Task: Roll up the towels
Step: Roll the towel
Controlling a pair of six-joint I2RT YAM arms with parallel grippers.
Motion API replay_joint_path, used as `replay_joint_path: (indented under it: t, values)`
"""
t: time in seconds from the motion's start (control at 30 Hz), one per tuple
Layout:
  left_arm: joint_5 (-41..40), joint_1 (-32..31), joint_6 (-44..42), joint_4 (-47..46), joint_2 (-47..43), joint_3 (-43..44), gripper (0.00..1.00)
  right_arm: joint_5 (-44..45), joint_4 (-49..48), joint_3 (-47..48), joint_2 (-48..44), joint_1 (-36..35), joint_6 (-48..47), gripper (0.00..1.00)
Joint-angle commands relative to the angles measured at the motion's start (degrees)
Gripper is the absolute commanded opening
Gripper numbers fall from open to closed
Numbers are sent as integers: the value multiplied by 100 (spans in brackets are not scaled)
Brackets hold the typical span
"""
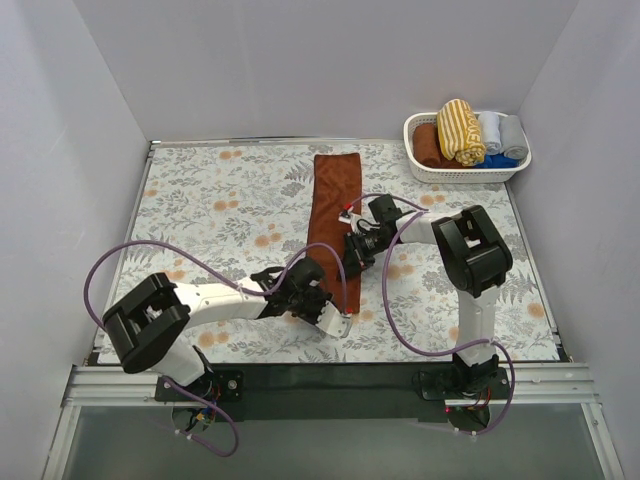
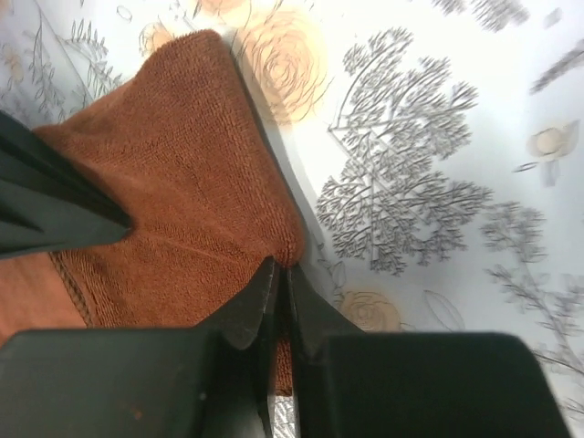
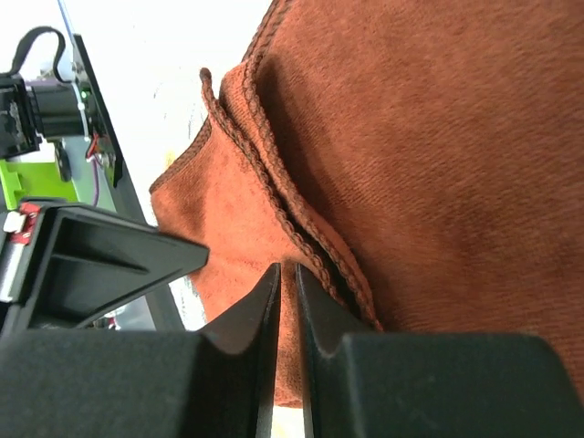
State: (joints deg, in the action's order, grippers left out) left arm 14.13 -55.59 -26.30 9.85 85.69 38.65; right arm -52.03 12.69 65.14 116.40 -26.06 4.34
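L gripper point(image 2: 279, 272) jaws pressed shut on near-end side edge of rust-brown towel point(image 1: 335, 190); R gripper point(image 3: 286, 278) nipping hem alongside. Wide floral table point(image 1: 210, 200) either side of towel.

The rust-brown towel point(image 1: 335, 195) is soft, matt cloth with a fine, short nap and a corded, stitched hem. The striped yellow towel point(image 1: 460, 130) is soft cloth as well. The table cover point(image 1: 220, 200) is a smooth printed sheet with a faint sheen. The basket point(image 1: 450, 173) is white slotted plastic. The left gripper point(image 2: 279, 272) and right gripper point(image 3: 286, 272) are smooth, matt black plastic.
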Motion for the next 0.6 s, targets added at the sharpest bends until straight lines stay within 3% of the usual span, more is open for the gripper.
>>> replay_joint_path:
  t: [0.0, 0.17, 0.33, 0.57]
  values:
    - [1020, -66, 213, 1571, -70, 449, 0, 624, 427, -98, -152, -21, -407, 16]
    - [2004, -66, 695, 2574, 510, 1073, 0, 940, 410, -624, -574, -294, -776, 17]
    - [2243, -48, 978, 2627, 475, 1091, 0, 1160, 462, -775, -916, -320, -864, 23]
    - [2726, 163, 1347, 2786, 580, 1346, 0, 1002, 674, -740, -1181, -355, -944, 24]
